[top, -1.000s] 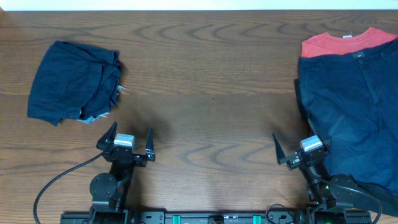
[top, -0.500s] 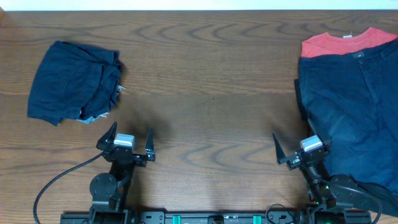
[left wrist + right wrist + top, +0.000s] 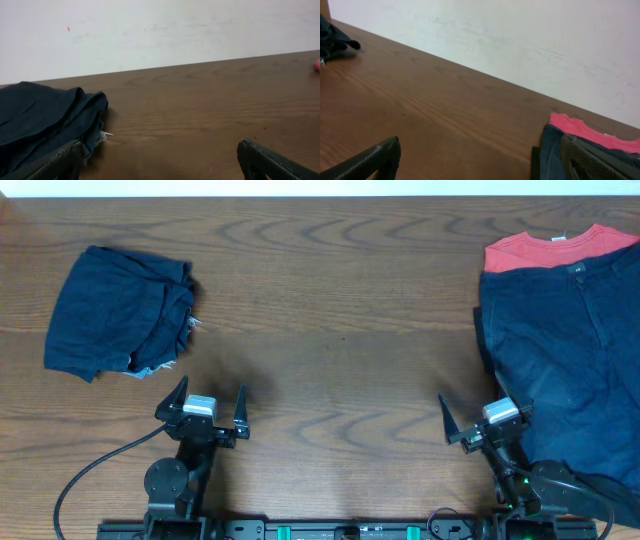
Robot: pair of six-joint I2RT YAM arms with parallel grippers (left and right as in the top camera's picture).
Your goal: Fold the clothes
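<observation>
Dark navy-blue cloth shorts (image 3: 565, 360) lie flat over a coral-red T-shirt (image 3: 560, 248) at the wooden desk's (image 3: 340, 330) right edge, long axis running away from the robot; right jaws, open and empty, sit beside their near-left edge, left jaws, also open, well apart

Coral-red T-shirt (image 3: 545, 252) mostly beneath navy shorts (image 3: 560, 360), both past the right edge

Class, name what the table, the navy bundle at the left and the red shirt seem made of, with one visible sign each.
Table: wood or wood-look laminate, satin brown; swirling grain.
Navy bundle: matte woven cloth, perhaps cotton; soft folds, frayed pale edge.
Red shirt: matte fabric, probably knit; lies limp and flat.
</observation>
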